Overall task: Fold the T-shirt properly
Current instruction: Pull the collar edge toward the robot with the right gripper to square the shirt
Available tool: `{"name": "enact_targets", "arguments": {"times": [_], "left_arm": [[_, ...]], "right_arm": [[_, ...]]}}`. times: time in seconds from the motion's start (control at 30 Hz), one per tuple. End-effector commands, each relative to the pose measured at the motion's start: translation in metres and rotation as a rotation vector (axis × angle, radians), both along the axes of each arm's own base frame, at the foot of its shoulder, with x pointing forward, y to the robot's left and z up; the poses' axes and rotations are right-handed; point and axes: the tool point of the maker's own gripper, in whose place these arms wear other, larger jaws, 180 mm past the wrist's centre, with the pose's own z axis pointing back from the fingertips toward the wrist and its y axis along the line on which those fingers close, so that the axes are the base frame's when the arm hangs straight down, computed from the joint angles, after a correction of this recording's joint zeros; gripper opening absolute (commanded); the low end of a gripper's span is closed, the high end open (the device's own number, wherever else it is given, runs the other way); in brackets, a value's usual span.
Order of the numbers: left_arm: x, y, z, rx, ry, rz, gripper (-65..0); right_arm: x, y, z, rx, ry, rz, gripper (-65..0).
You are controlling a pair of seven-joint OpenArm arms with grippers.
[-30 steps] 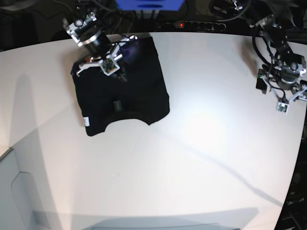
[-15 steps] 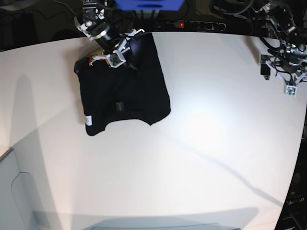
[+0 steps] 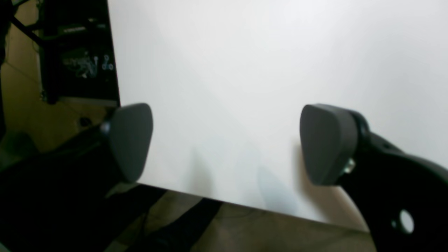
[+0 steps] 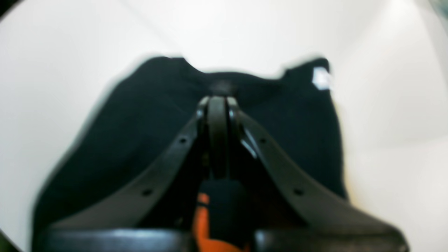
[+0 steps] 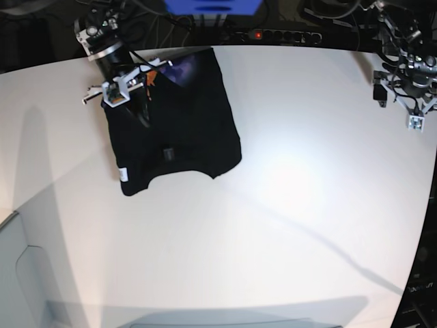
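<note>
Your T-shirt [image 5: 179, 123] lies folded into a dark block at the far left of the white table [image 5: 287, 205] in the base view, close to the table's back edge. A curved neckline edge faces the near side, and a small white tag [image 5: 122, 175] shows at its near-left corner; whatever is printed on that tag is too small and blurred for you to read. A bit of orange and purple print [image 5: 171, 68] peeks out along the far edge of the cloth, with no legible lettering.

Your right gripper [image 5: 140, 109] hangs over the far-left part of the shirt. In the right wrist view its fingers [image 4: 217, 133] are pressed together, and an orange patch shows just below them; you cannot tell from this blurred picture whether any cloth is pinched between them.

Your left gripper [image 3: 224, 143] sits at the far right edge of the table, well apart from the shirt, its two dark pads [image 3: 323, 141] spread wide with nothing between them but bare table surface
</note>
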Motion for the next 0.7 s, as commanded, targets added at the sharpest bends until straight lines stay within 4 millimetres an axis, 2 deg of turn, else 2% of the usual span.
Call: {"name": "enact_targets", "arguments": {"times": [0.0, 0.17, 0.37, 0.47, 0.67], "left_arm": [[0.004, 0.005, 0.011, 0.029, -0.024, -0.006, 0.0], [0.004, 0.005, 0.011, 0.027, -0.024, -0.006, 0.0], [-0.002, 0.005, 0.009, 0.031, -0.009, -0.006, 0.0], [-0.004, 0.001, 0.01, 0.033, -0.01, -0.01, 0.0], [-0.004, -0.003, 0.014, 0.042, -0.017, -0.018, 0.0]], "right_arm": [[0.005, -0.01, 0.007, 0.016, -0.039, -0.036, -65.0], [0.002, -0.042, -0.034, 0.024, 0.054, -0.131, -65.0], [-0.015, -0.046, -0.086, 0.074, 0.19, -0.157, -65.0], [-0.019, -0.045, -0.095, 0.085, 0.215, -0.159, -65.0], [-0.021, -0.043, -0.096, 0.091, 0.221, -0.162, -65.0]]}}
